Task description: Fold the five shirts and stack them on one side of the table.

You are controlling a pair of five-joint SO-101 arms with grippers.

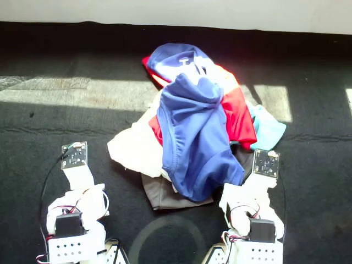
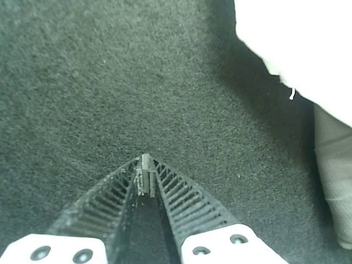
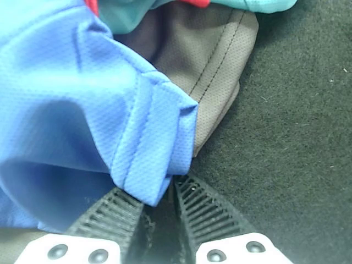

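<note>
Nothing here can actually be read. The blue shirt [image 1: 195,137] has a pale mark [image 1: 185,60] near the top of the pile, but it's just a blurry blob, so there's no telling if it's letters or a logo. The left wrist board [image 1: 74,154] and the right wrist board [image 1: 266,163] show a few specks, far too tiny to make out.

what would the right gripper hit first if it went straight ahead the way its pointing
Almost at once the stitched hem of the blue mesh shirt, which lies right at the tips of the right gripper. The grey mesh shirt lies beyond it, though depth is hard to judge.
</note>
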